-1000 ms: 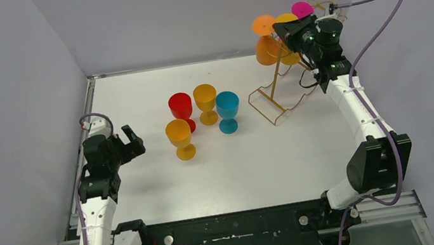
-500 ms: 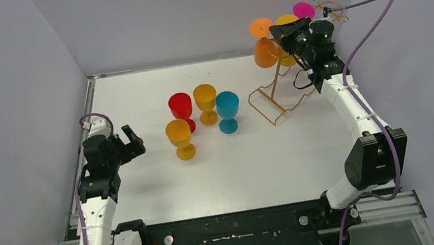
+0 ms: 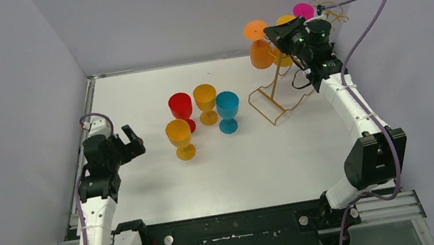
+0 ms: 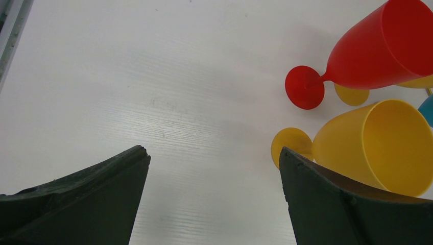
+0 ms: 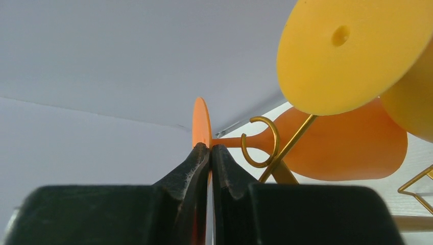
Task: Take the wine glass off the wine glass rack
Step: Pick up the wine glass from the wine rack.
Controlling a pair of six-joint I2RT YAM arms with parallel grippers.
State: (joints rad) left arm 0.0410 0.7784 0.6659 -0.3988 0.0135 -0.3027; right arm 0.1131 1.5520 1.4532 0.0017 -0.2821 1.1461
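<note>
Right claw (image 5: 210, 153) clamped on the foot disc of the orange plastic wine glass (image 5: 347, 148). Stem runs frame-right through the gold wire rack (image 5: 277, 138) hook. Left claw (image 4: 213, 153) wide open, far off.

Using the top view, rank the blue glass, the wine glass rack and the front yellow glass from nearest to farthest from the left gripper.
1. The front yellow glass, just right of the left gripper.
2. The blue glass, mid-table.
3. The wine glass rack, far right.
</note>
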